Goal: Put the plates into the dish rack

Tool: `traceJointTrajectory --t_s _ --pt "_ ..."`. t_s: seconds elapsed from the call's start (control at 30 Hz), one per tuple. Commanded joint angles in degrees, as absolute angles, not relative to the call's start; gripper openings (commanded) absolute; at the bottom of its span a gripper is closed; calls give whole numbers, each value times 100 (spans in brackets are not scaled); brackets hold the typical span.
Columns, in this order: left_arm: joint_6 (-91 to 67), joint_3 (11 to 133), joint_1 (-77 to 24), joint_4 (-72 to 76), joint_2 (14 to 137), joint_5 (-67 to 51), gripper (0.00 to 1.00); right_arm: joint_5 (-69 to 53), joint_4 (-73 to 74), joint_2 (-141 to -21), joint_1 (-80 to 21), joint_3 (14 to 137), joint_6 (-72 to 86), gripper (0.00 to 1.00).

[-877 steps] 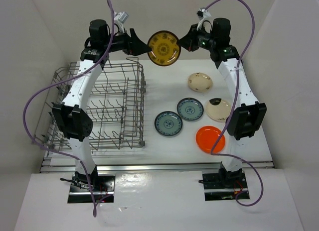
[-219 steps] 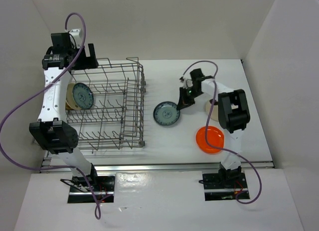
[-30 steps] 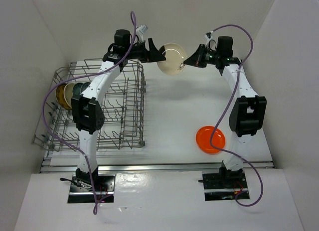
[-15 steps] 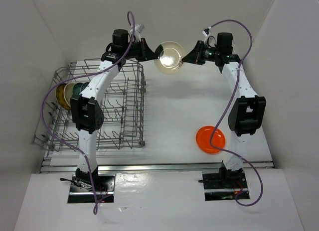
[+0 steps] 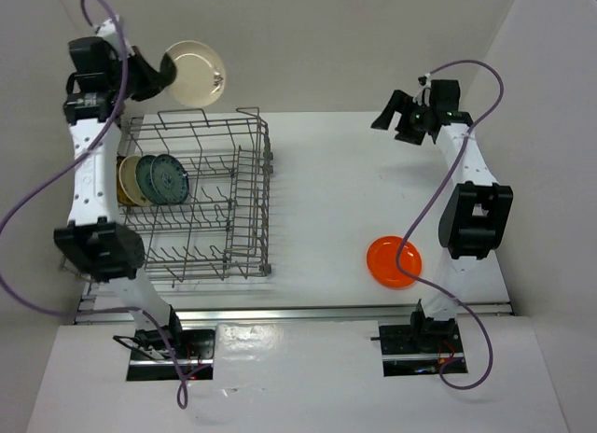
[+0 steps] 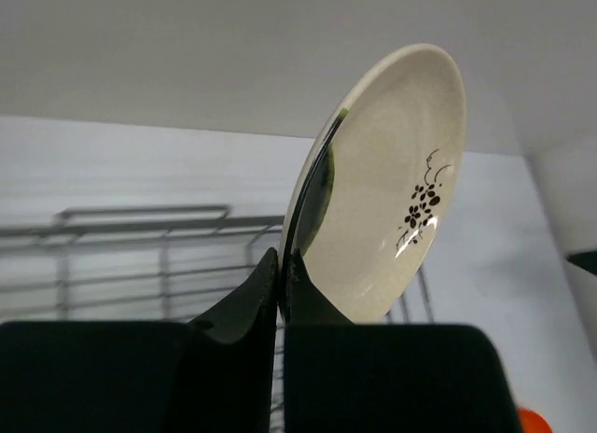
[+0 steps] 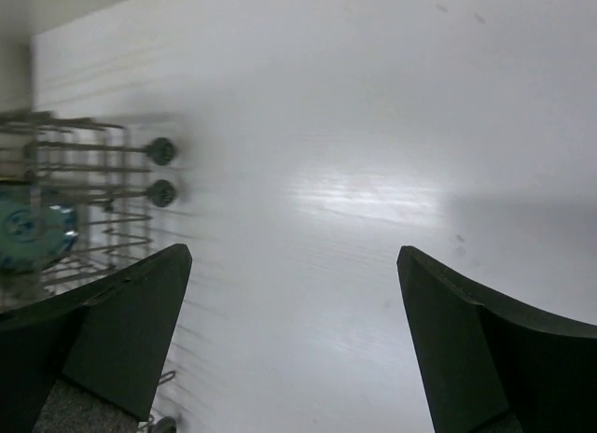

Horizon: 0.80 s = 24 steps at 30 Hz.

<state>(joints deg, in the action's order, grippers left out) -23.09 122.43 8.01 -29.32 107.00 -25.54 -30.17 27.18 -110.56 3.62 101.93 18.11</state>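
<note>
My left gripper [image 5: 160, 75] is shut on the rim of a cream plate [image 5: 193, 74], held high over the far left corner of the dish rack [image 5: 254, 200]. In the left wrist view the cream plate [image 6: 382, 190], with a small dark flower mark, stands on edge and my left gripper [image 6: 281, 260] pinches its lower rim. Several plates stand upright in the rack's left part, among them a brown-yellow one [image 5: 123, 181] and a blue-green one [image 5: 172, 179]. An orange plate [image 5: 394, 261] lies flat on the table. My right gripper [image 5: 387, 116] is open and holds nothing; it [image 7: 294, 256] hangs over bare table.
White walls close in the table at the back and on both sides. The right wrist view catches the rack [image 7: 89, 158] at its left edge with a blue-green plate [image 7: 28, 237] inside. Purple cables loop off both arms.
The right gripper opened and let go of the cream plate, then drew back right. The left arm, shut on the plate, swung it left from mid-back to above the rack's far left.
</note>
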Motion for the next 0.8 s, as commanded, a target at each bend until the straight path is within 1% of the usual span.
traceJointTrajectory --t_s 0.0,0.03,0.13,0.23,0.3,0.4,0.5,0.63,0.77 --pt "-1732 11770 686 -3918 9678 -1287 0 -1646 3637 -10880 352 10055 1731 100" --pt "-1644 11638 686 -4103 9398 -639 0 -1530 3795 -10933 352 10055 1731 100" --pt "-1451 11146 738 -4753 9063 278 0 -1407 4279 -11057 352 9888 1583 100" --pt "-1362 10706 738 -5350 8772 623 0 -1345 4482 -11057 352 9537 1310 100" --pt "-1415 10243 738 -5510 8623 1018 0 -1624 4352 -11004 352 9152 1004 100" --pt "-1547 9601 738 -5301 8280 1703 0 -2380 3948 -10794 352 8667 504 100" --pt "-1608 9431 738 -5142 8156 2126 0 -2741 3824 -10731 352 8324 29 97" --pt "-1407 9317 738 -5142 8227 2504 0 -2742 3893 -10731 352 8218 -465 96" --pt "-1170 9316 738 -4800 8350 2671 0 -2865 3894 -10679 352 8069 -519 91"
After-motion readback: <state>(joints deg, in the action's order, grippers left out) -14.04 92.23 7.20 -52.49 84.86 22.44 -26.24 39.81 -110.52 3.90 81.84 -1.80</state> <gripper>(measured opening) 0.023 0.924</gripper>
